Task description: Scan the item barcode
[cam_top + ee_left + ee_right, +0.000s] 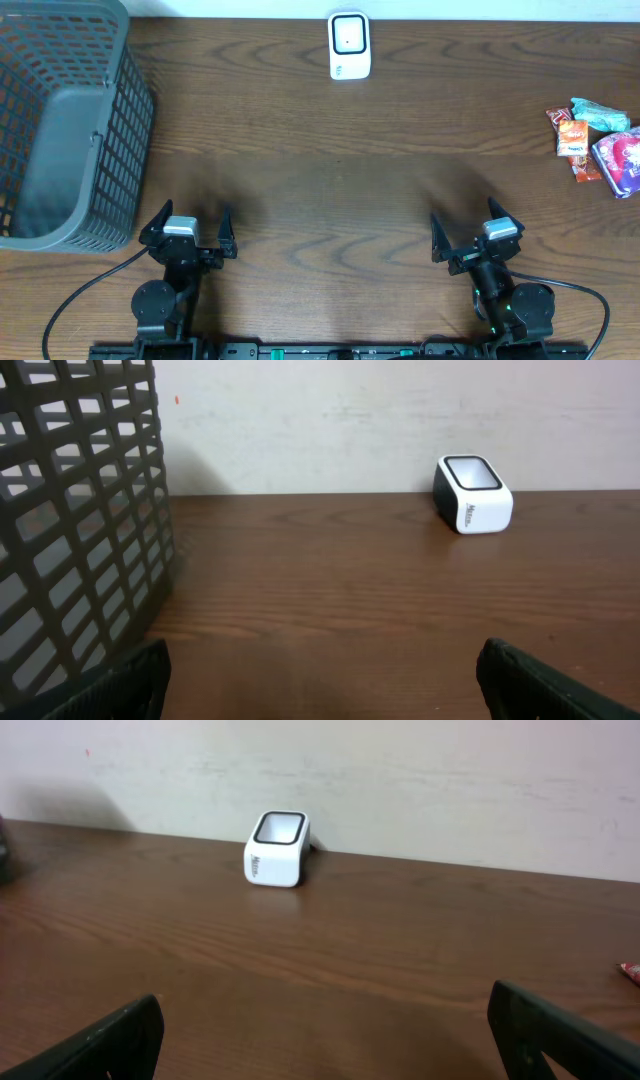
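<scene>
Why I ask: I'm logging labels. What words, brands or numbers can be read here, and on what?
On the white barcode scanner: a line of dark print on its side, too blurred to read.
On the snack packets: printing too small to read.
On the grey basket: no text.
So nothing can be quoted.

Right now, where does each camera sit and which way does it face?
Overhead: above the table, looking straight down; basket, scanner, snack packets, left gripper and right gripper show.
Left wrist: on the left arm, low, facing the back wall; basket at left, own fingertips at bottom corners.
Right wrist: on the right arm, low, facing the same wall; own fingertips at bottom corners.
Shared: all three views show the scanner.
</scene>
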